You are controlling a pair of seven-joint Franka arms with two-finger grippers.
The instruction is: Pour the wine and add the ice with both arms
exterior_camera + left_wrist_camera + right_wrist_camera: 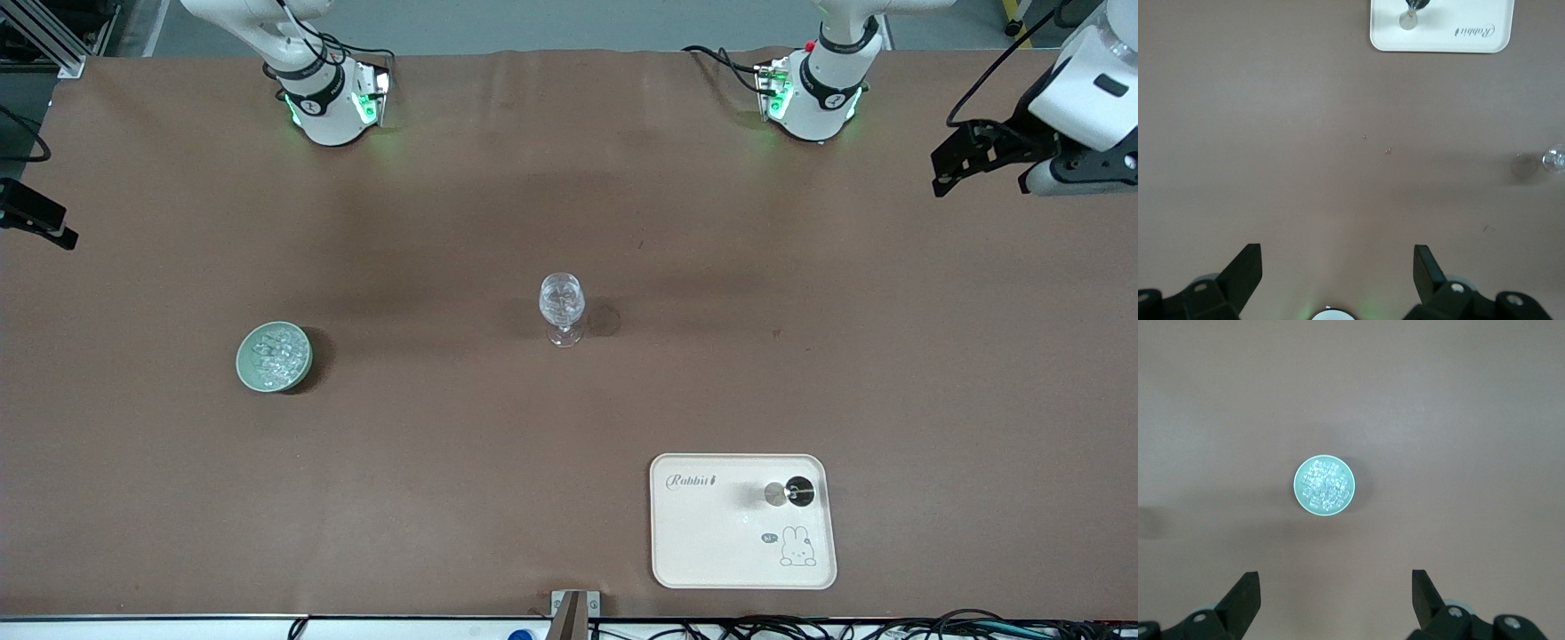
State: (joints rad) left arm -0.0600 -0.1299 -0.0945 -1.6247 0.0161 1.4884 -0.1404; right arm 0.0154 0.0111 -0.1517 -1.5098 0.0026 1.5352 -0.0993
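A clear stemmed glass (561, 307) stands mid-table, its bowl glinting. The ice (274, 354) fills a pale green bowl (246, 372) toward the right arm's end of the table. On a white tray (711, 551) stands a small stemmed vessel (797, 491) with dark contents that look like wine. My right gripper (1335, 573) hangs open and empty high over the table, with the bowl (1299, 495) well clear of its fingers. My left gripper (1338, 250) hangs open and empty high over the table by its own base. The two arms' bases (324, 102) (818, 93) and grippers show in the front view.
The tray (1438, 41) lies near the table's edge closest to the front camera, toward the left arm's end. My left gripper (1049, 133) overhangs the table at the left arm's end. My right gripper's fingers jut in at the right arm's end.
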